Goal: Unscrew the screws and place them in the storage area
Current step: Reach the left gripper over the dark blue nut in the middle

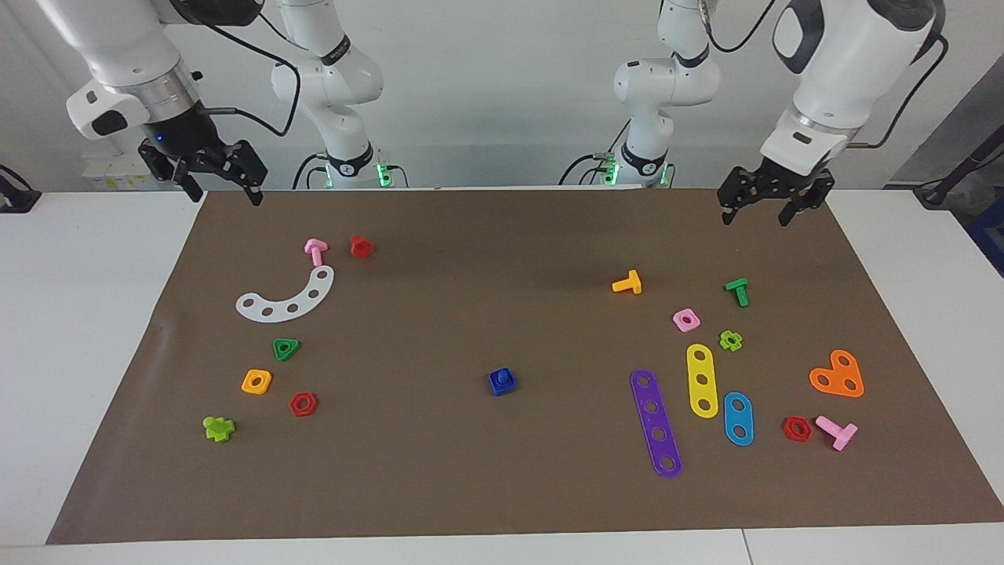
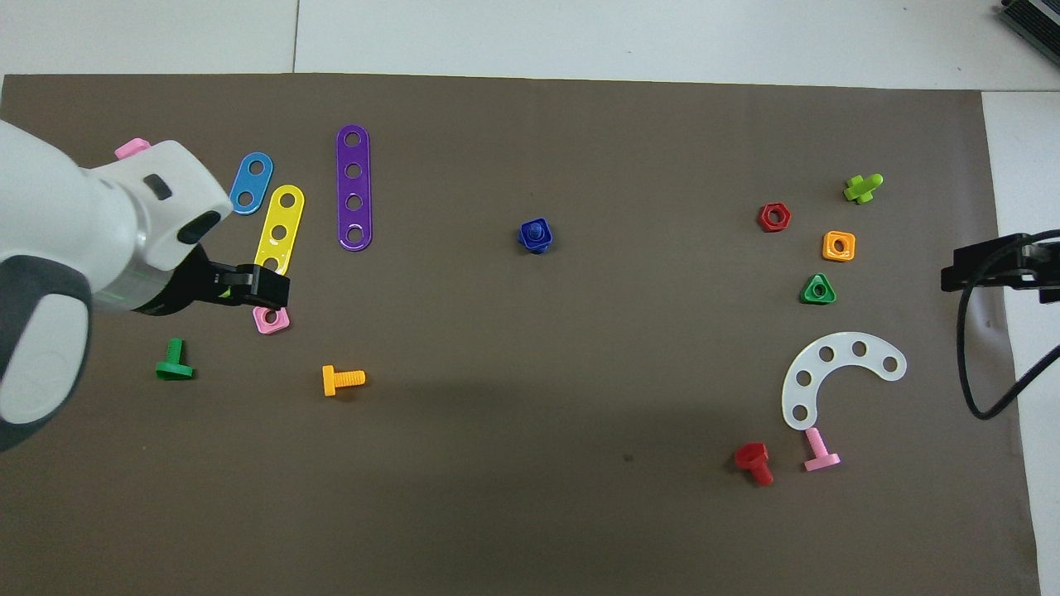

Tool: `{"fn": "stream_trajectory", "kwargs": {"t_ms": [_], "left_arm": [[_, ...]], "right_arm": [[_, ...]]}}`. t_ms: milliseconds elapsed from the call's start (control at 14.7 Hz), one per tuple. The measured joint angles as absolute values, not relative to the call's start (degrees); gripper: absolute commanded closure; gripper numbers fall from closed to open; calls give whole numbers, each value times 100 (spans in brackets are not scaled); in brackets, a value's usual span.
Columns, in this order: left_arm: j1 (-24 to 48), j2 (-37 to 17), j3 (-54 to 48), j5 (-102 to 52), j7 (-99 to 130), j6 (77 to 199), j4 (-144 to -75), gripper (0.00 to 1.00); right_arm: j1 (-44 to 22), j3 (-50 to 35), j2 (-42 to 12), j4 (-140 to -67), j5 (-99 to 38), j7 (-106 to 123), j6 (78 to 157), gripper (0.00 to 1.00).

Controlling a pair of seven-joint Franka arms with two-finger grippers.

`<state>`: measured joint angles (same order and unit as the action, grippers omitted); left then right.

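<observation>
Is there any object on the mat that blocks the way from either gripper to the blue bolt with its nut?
Nothing visible does. The blue bolt and nut stand alone mid-mat. Both the left gripper and the right gripper hang open near the mat's two sides, and the pieces on the mat between lie well below them.

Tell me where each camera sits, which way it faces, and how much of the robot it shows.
Facing view: high across the table, looking at the robots; both arms, left pincer and right pincer hang open near the mat's two sides.
Overhead view: above the robots, looking steeply down; only the left arm's wrist and part of the right pincer show.
Shared: the blue screw at mid-mat, views half a turn apart.
</observation>
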<state>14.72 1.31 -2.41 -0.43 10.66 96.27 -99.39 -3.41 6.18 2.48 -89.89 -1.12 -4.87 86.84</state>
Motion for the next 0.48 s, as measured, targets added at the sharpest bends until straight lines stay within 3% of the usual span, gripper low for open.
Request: {"fn": "stream_trajectory", "kwargs": {"t_ms": [476], "left_arm": [[2427,-1457,-238,-449,3059,10733,-8958,0]], "right_arm": [[-341,618,248,-8990,-112,-487,8684,0]]}}
